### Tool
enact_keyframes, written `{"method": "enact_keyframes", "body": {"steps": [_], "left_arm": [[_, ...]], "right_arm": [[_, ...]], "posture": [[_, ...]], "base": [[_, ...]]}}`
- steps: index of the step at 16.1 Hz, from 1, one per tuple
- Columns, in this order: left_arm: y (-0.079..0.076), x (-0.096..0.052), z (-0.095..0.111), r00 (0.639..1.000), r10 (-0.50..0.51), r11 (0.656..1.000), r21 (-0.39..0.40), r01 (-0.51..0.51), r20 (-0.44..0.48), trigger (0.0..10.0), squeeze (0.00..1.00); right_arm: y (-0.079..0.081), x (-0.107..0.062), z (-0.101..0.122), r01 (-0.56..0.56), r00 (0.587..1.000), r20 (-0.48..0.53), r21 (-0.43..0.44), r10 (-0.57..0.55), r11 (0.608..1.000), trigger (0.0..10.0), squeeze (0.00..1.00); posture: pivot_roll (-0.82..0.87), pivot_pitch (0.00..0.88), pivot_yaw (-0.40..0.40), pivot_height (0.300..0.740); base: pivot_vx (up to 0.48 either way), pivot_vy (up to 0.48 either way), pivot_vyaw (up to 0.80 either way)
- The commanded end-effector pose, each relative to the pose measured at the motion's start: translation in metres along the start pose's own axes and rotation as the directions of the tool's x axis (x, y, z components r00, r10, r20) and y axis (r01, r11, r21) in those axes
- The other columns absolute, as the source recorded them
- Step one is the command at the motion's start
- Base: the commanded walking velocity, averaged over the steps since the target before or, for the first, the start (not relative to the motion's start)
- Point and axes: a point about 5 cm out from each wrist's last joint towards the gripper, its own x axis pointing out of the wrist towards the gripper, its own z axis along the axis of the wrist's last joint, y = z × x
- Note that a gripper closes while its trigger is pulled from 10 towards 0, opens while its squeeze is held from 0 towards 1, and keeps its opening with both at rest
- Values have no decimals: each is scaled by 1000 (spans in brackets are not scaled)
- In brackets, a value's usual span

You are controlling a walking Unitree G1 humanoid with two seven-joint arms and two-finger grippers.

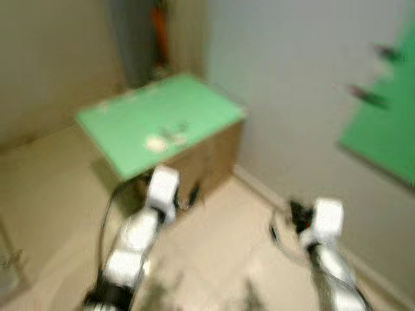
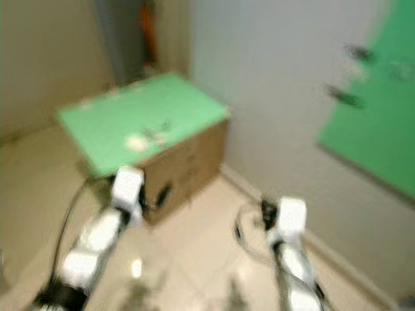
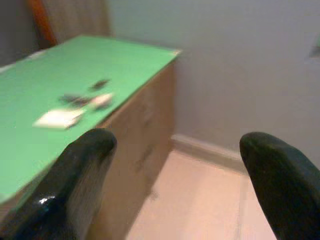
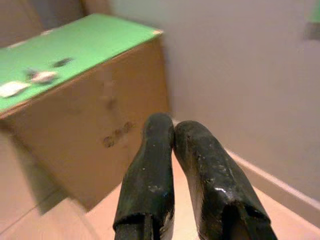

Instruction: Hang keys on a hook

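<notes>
Nearest, black fingers of the left gripper (image 3: 175, 190) spread wide apart and holding nothing, those of the right gripper (image 4: 172, 165) pressed together and equally bare. Farther off, on the green-topped desk (image 1: 194, 97) against the wall, a small blurred cluster that looks like the keys (image 1: 174, 135) beside a pale tag (image 1: 155, 144), well apart from both grippers. Likely trouble: misjudging a reach through such motion blur, nudging the keys off the edge, or missing the dark hooks (image 1: 366, 97) on the green wall panel (image 1: 389, 136).

Closed right tool (image 4: 174, 131) before green-topped box (image 4: 95, 95)
</notes>
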Motion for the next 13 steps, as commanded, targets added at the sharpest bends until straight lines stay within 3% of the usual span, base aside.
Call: {"method": "enact_keyframes", "body": {"steps": [1,2,3,8,13], "left_arm": [[-9,3,1,1000,-13,1000,0,13,1,10000,0],[-11,3,-1,1000,-15,1000,-22,15,-10,10000,0],[-12,3,-2,1000,-19,1000,-21,18,-18,10000,0],[-10,0,-4,1000,2,1000,-15,-2,-15,10000,0],[-6,0,-4,999,34,999,-17,-34,-10,10000,0]], "right_arm": [[-8,-2,-2,35,999,-30,-23,-36,999,10000,0],[-10,-3,-2,47,999,-19,0,-47,999,10000,0],[-10,-3,-2,50,999,-21,-6,-50,999,10000,1000],[-11,-8,0,35,999,22,-90,-33,995,10000,1000],[-11,-8,-2,51,999,20,-71,-50,996,10000,1000]], "posture": [[-64,0,-18,740],[-64,0,-19,740],[-64,0,-19,740],[-62,0,-21,740],[-66,0,-19,740]], "base": [[0,0,0],[0,0,0],[0,0,0],[0,0,0],[0,0,0]]}}
